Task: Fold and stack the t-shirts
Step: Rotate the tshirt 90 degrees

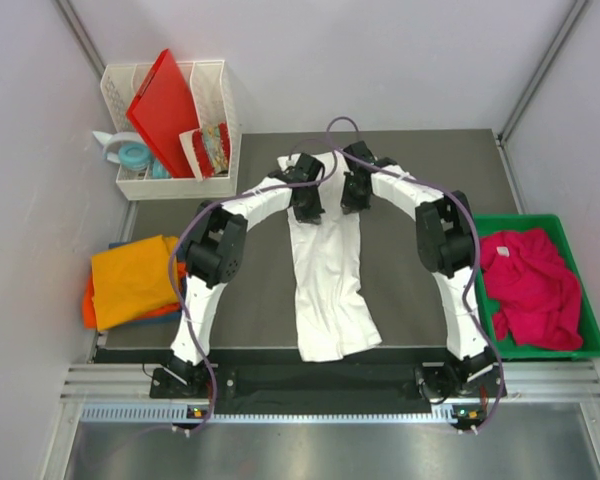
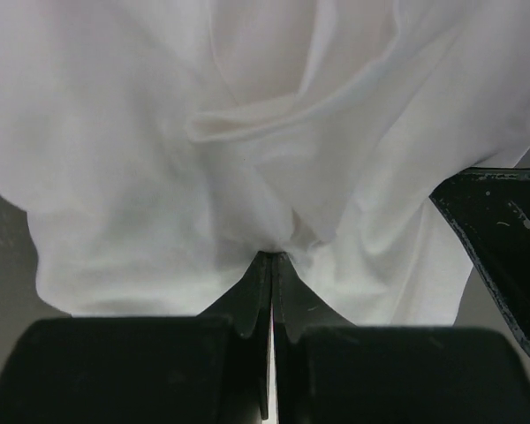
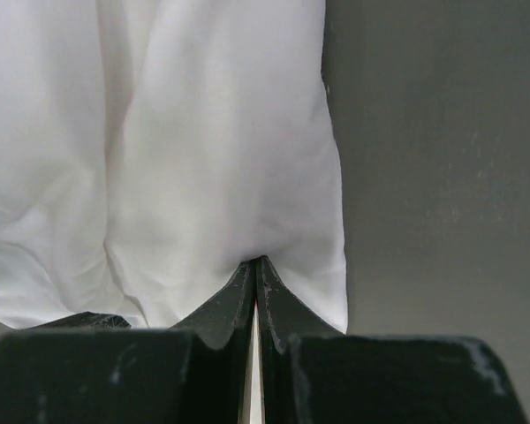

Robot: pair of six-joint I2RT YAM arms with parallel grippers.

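Top view: white t-shirt (image 1: 328,275) lay as narrow strip mid-table. Left gripper (image 1: 307,207) and right gripper (image 1: 352,198) sat side by side at its far end, likely to drag it toward table's far side. Orange t-shirt (image 1: 130,280) lay at table's left; magenta t-shirt (image 1: 530,285) waited in green bin (image 1: 592,350).
Left wrist: jaws pressed together, pinching bunched white cloth.
Right wrist: jaws pressed together, pinching shirt edge near its corner.

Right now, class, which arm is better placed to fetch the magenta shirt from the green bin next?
Right, probably: the magenta shirt lies in the green bin beside the right arm; the left arm would cross the white shirt.
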